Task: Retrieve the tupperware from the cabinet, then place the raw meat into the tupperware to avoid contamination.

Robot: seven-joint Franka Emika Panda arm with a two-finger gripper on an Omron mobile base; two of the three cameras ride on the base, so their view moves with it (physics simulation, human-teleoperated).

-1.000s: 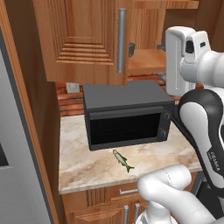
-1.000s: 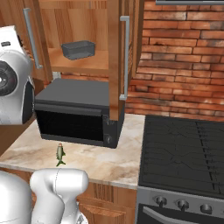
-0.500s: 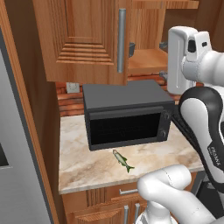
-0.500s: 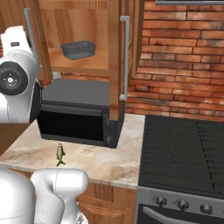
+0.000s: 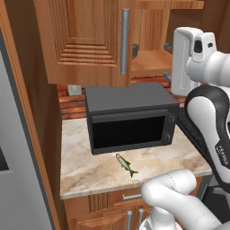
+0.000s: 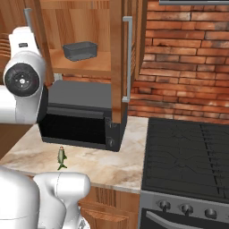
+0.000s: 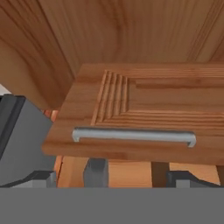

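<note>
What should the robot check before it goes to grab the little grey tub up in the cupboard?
1. Cabinet doors open: ok.
2. Tupperware sits upright on the shelf, nothing on it: ok.
3. Gripper open with nothing between the fingertips: ok.
4. Gripper lined up with the tupperware: not ok; the hand view faces a door handle.
5. Raw meat waiting on the counter in front of the microwave: ok.
6. Clear path past the door edge: cannot tell.
</note>
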